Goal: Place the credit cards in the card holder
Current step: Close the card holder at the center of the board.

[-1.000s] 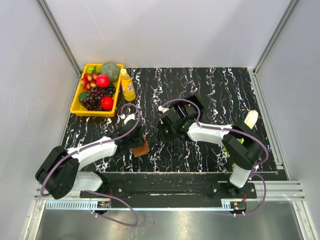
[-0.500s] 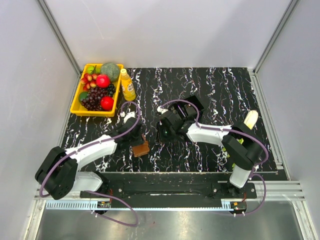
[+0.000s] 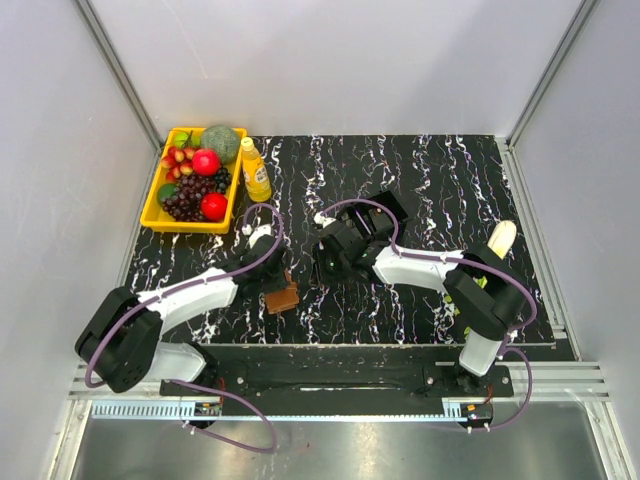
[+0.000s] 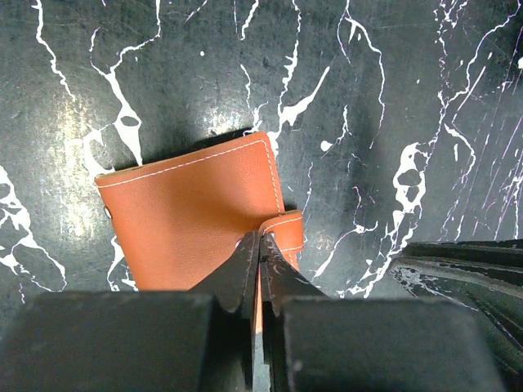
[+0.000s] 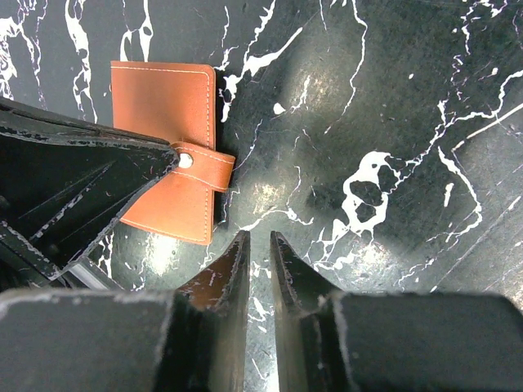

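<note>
The card holder is a small brown leather wallet with light stitching, lying folded on the black marble table. In the left wrist view the card holder lies just ahead of my left gripper, which is shut on its snap strap. My right gripper hovers just right of the card holder, its jaws a narrow gap apart with only table between them. From above, the left gripper and right gripper flank the wallet. The credit cards are out of view.
A yellow tray of fruit stands at the back left with an orange juice bottle beside it. A pale banana-like object lies at the right edge. White walls enclose the table on three sides.
My left gripper has closed onto the wallet's strap. The left arm shifted slightly; the right gripper moved a little toward the wallet.
</note>
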You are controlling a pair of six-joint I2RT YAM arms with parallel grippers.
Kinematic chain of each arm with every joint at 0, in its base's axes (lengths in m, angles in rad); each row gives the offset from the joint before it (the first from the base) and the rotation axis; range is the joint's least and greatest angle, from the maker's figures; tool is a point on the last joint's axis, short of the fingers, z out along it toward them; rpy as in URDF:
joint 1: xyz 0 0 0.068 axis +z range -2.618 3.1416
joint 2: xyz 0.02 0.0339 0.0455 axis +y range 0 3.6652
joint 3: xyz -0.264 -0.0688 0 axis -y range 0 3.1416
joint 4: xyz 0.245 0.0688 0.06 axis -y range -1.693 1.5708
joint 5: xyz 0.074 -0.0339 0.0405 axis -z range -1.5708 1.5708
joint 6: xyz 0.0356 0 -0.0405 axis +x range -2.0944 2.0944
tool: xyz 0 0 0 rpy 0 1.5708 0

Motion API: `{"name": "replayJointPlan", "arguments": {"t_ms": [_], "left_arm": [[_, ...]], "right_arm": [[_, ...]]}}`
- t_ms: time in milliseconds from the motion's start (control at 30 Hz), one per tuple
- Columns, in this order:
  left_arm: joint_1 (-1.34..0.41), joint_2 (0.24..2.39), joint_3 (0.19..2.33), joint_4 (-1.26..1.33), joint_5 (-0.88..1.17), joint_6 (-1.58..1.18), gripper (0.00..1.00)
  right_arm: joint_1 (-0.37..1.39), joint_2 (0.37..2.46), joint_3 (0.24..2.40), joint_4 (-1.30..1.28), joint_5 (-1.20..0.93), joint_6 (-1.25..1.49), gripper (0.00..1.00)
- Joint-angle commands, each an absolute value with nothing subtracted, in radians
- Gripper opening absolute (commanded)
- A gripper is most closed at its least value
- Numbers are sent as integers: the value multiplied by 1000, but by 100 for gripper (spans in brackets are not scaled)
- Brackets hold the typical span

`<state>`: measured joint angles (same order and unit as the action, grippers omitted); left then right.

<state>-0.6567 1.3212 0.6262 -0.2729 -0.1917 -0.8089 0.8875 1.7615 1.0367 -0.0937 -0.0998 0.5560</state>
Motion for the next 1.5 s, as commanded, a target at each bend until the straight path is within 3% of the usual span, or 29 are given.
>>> {"name": "replayJointPlan", "arguments": {"t_ms": [0, 533, 1467], "left_arm": [[-653, 1284, 624, -267, -229, -808, 0], [-652, 1250, 552, -282, -276, -831, 0], [-635, 1232, 486, -264, -305, -835, 0]], "right_arm": [[896, 1767, 1080, -72, -118, 560, 21], [973, 1858, 1221, -136, -110, 500, 19], [989, 2025, 1327, -78, -155, 543, 6]]}}
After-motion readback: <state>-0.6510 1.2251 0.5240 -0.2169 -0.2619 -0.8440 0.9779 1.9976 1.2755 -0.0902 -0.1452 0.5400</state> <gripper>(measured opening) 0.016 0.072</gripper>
